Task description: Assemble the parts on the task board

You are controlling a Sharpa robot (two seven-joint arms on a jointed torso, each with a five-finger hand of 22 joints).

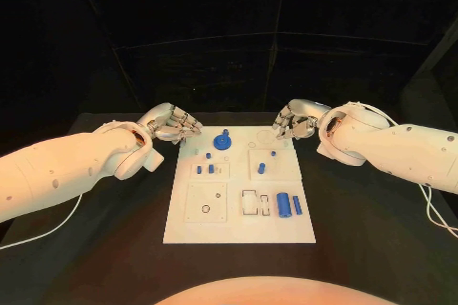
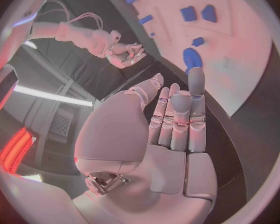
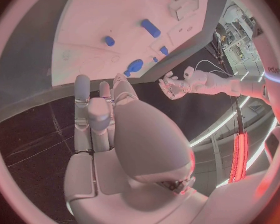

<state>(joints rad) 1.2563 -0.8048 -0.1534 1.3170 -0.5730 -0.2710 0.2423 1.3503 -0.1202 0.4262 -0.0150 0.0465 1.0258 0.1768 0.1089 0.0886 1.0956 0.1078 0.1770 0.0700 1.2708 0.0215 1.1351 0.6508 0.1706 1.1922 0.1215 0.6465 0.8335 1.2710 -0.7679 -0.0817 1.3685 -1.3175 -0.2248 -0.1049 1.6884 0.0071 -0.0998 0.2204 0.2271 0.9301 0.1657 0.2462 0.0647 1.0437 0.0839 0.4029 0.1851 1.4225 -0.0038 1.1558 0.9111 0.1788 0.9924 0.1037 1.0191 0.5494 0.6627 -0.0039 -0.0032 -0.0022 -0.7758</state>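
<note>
A: Black counter (image 1: 114, 252), white task board (image 1: 239, 232) at centre. Left robot hand (image 1: 174, 125) sat just beside the board's far left corner, above the counter, holding nothing. In the left wrist view its fingers (image 2: 177, 119) stood nearly straight, side by side, with the thumb off to one side.

B: Parts on the board, from the left?

A: A small ring (image 1: 204, 208) lay in the near-left square recess. Two short blue pegs (image 1: 204, 169) stood upright in the middle-left panel, one more small peg (image 1: 208, 157) just beyond them. A blue gear (image 1: 222, 143) sat near the far edge, a small blue piece just beyond it. Right of centre, a small blue peg (image 1: 261, 166) stood and another one (image 1: 273, 154) beyond it. At the near right, a large blue cylinder (image 1: 283, 204) lay beside a slimmer blue pin (image 1: 297, 205), close but apart.

B: Right side?

A: Right robot hand (image 1: 298, 123) hovered at the board's far right corner, fingers loosely curled, nothing between them. Right wrist view agreed: fingers (image 3: 93, 114) partly extended over the counter, empty.
</note>
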